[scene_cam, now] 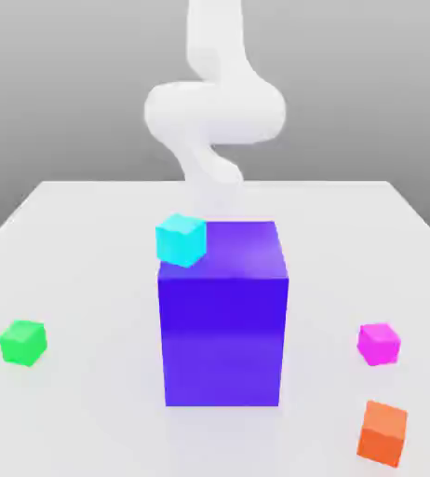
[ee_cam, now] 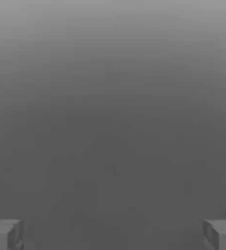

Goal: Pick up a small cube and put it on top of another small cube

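Observation:
The small magenta-pink cube [scene_cam: 379, 343] rests on the white table [scene_cam: 88, 270] at the exterior view's right. The small green cube [scene_cam: 23, 342] lies far across at the exterior view's left, at about the same depth. My white arm [scene_cam: 214, 112] rises behind the big blue-violet block, well away from both cubes. In the hand view my gripper [ee_cam: 113, 235] is open, its two grey fingertips [ee_cam: 6, 234] set wide apart with nothing between them, facing plain grey background.
A tall blue-violet block [scene_cam: 223, 317] stands mid-table between the two small cubes, with a cyan cube [scene_cam: 181, 239] at its top left corner. An orange cube [scene_cam: 383, 433] sits near the front edge, just in front of the magenta cube.

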